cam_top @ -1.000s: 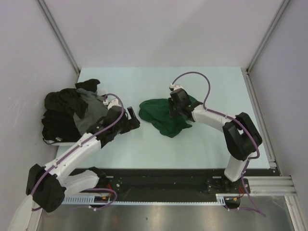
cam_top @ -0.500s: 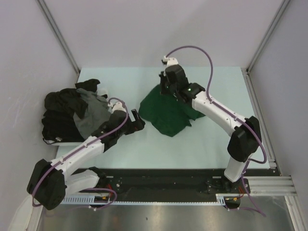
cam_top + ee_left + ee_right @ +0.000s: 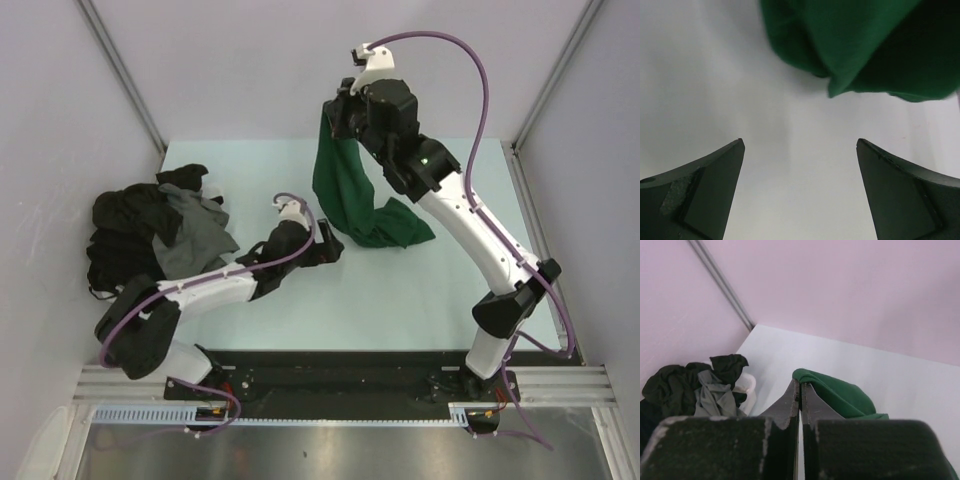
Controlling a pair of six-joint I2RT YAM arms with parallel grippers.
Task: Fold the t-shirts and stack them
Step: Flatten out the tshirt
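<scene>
I read the right gripper (image 3: 335, 113) clamped on the hanging green t-shirt (image 3: 347, 190). The left gripper (image 3: 800, 144) has its jaws apart, at the t-shirt's 7 o'clock.

The top camera sits above and behind the arm bases, looking down and forward over the whole surface (image 3: 420, 290) to the back wall (image 3: 330, 70). The left wrist camera is low and close over the surface, facing out between the fingers of the left gripper (image 3: 800, 145) at the lower edge of the green t-shirt (image 3: 855, 45). The right wrist camera rides high, looking along the right gripper (image 3: 800, 390) toward the surface's far left. All three views catch the green t-shirt. The top and right wrist views share the heap of dark t-shirts (image 3: 150, 235).
</scene>
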